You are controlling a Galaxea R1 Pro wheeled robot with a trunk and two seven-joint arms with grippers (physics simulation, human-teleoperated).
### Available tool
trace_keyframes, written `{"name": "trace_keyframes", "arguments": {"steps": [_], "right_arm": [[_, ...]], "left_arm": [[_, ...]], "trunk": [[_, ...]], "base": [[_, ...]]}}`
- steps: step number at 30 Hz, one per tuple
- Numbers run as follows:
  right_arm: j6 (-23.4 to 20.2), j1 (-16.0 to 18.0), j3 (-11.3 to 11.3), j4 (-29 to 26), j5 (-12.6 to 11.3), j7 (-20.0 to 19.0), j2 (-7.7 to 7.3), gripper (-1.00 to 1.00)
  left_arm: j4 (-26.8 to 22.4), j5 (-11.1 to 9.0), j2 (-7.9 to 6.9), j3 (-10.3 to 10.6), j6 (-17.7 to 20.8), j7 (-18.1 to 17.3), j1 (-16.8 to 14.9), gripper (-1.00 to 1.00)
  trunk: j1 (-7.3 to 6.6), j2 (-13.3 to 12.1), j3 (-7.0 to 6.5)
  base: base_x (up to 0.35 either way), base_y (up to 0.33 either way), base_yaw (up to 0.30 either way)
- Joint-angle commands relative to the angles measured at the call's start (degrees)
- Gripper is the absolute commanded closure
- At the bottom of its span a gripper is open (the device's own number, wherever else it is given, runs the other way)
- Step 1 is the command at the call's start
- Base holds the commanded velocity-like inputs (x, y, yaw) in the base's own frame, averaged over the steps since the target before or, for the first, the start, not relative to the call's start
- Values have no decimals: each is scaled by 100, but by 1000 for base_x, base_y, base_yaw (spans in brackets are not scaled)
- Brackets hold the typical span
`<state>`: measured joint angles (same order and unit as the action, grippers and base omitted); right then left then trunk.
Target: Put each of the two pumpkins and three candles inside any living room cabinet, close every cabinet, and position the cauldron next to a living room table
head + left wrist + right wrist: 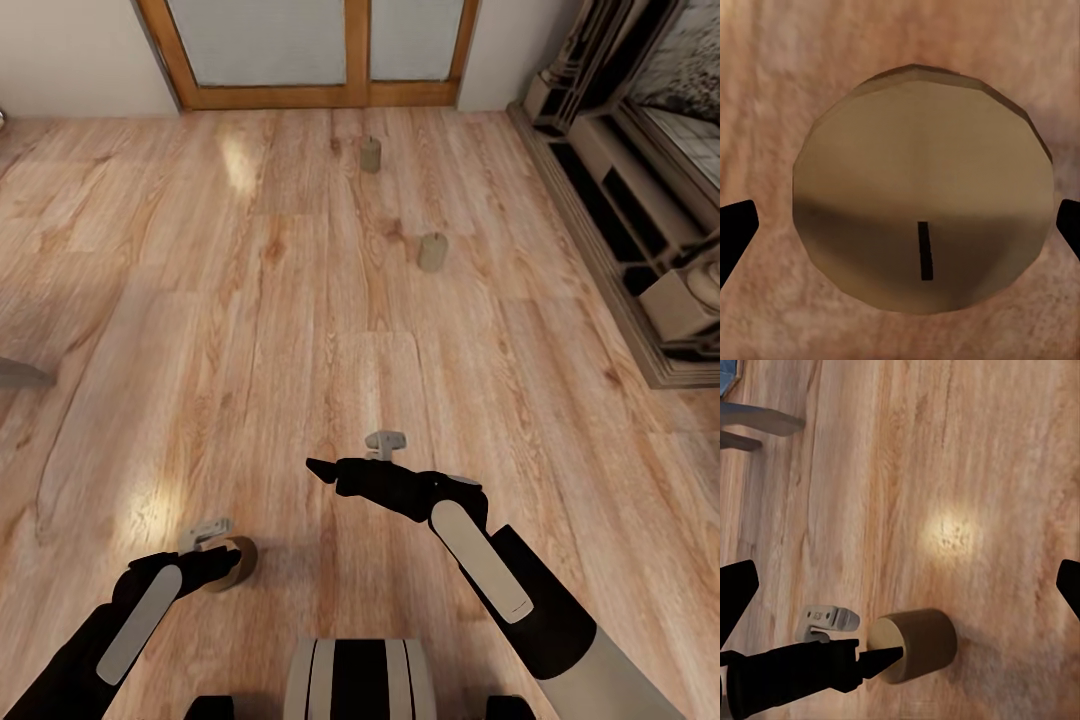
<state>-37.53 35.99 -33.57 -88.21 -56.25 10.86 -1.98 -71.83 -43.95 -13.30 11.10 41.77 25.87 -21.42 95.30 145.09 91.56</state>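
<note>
Left claw (pixel 222 556) spread apart directly above near candle (pixel 232 566) standing on plank floor (pixel 300 330). Right claw (pixel 322 470) hovers midfloor, grip state unclear. Two more candles (pixel 432 252) farther out, last (pixel 371 154) near glass door (pixel 320 50).

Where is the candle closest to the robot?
In the head view, the nearest candle stands on the wood floor at lower left, right under the left end effector.

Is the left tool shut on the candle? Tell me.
No: the left tool hangs open above the candle, fingertips clear on both sides.
</note>
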Motion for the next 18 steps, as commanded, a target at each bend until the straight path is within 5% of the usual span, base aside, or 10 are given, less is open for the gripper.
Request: {"name": "trace_keyframes", "arguments": {"steps": [1,18], "right_arm": [[-2,5,-9,-9,-61,57,-4,-100],[0,5,-10,-7,-61,57,-4,-100]], "left_arm": [[-7,-58,-6,15,2,59,-3,-100],[-7,-53,2,31,-2,59,-3,-100]], "trunk": [[1,3,26],[12,8,115]], "base": [[0,0,0],[0,0,0]]}}
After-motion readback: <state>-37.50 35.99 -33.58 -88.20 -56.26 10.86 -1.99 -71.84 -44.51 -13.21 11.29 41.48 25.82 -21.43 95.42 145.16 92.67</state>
